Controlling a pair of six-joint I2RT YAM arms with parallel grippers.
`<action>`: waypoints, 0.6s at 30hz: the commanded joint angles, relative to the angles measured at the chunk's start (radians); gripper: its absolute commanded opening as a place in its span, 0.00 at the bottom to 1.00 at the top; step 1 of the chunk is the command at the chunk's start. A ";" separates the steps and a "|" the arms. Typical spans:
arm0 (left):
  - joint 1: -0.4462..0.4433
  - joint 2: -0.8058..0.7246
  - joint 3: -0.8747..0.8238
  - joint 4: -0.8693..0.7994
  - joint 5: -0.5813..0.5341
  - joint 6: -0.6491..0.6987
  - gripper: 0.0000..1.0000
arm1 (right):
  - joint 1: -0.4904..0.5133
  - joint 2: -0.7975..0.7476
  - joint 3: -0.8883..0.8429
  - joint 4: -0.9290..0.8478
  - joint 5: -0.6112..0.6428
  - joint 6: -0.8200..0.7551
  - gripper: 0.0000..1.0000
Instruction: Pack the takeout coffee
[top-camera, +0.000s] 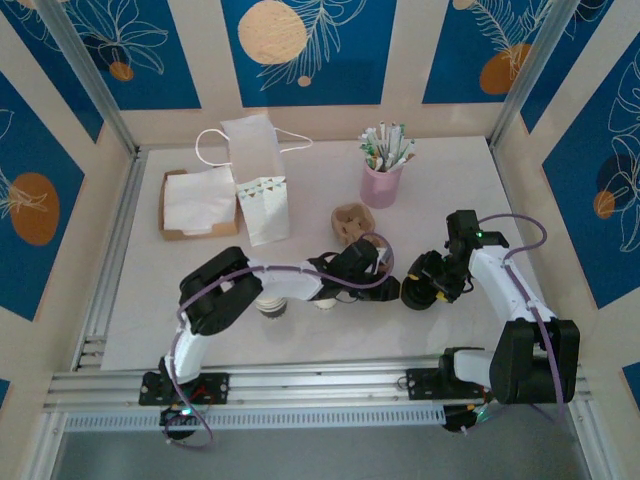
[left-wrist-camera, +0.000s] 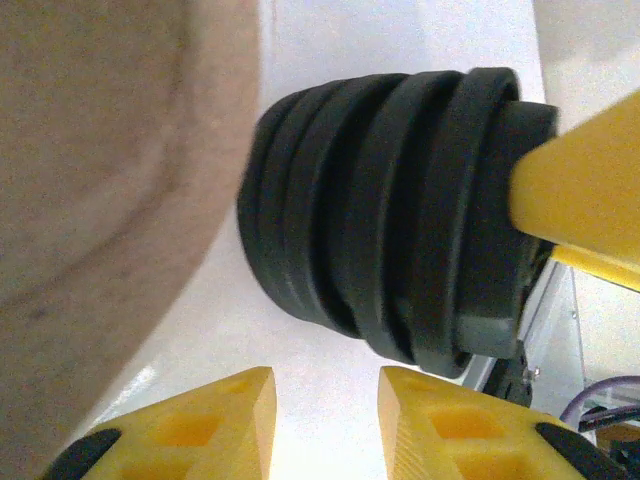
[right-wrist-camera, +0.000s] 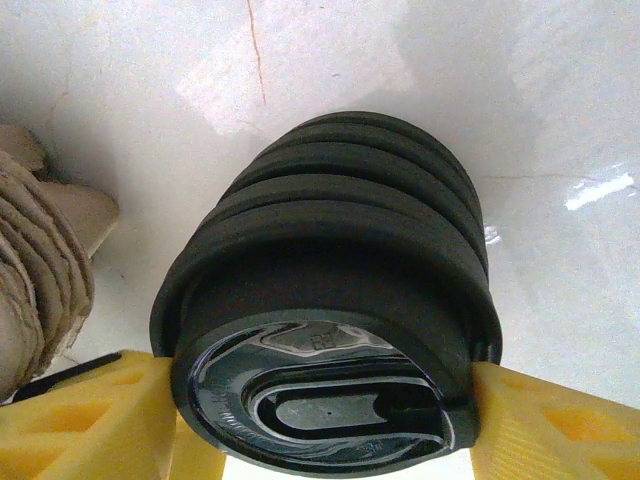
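White counter (top-camera: 330, 330) spreads across the top view. On its near left we find the takeout coffee (top-camera: 271, 306), a small whitish cup with something dark on it. The left arm crosses over it, so we cannot say more. A second pale cup (top-camera: 322, 299) stands just to its right. Further right, the left gripper (top-camera: 388, 285) and the right gripper (top-camera: 432, 280) face each other at a stack of black lids (top-camera: 413, 295). Just beyond them sits a brown pulp carrier (top-camera: 352, 222), and further left a white paper bag (top-camera: 265, 205).

From the left wrist, we see the left gripper (left-wrist-camera: 327, 380) with a narrow gap between its yellow tips and nothing in it, only bare counter (left-wrist-camera: 350, 40). The stack of black lids (left-wrist-camera: 390, 210) hangs sideways just ahead, with a yellow finger (left-wrist-camera: 585, 190) of the other arm pressed against its right end. We take the blurred brown wall on the left for the carrier (left-wrist-camera: 100, 200).

From the right wrist, the right gripper (right-wrist-camera: 325, 400) is clamped on the stack of black lids (right-wrist-camera: 340, 230), one yellow finger on each side of the nearest rim. The carrier (right-wrist-camera: 40, 270) edge shows at the left.

We judge that the lids are the step in hand and the coffee waits untouched. Next, the stack must be dealt with or set down. Then a free gripper should spread wider than the cup, take it around the body below the lid, and carry it upright to the carrier or bag.
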 joint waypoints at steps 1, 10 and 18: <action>0.028 0.016 0.040 -0.011 0.019 0.037 0.32 | -0.009 0.006 0.015 -0.006 -0.038 -0.006 0.70; 0.027 0.039 0.017 0.095 0.072 0.000 0.41 | -0.012 0.009 0.014 -0.002 -0.052 -0.011 0.70; 0.026 0.059 0.015 0.132 0.089 -0.020 0.43 | -0.014 0.007 0.014 0.000 -0.060 -0.014 0.69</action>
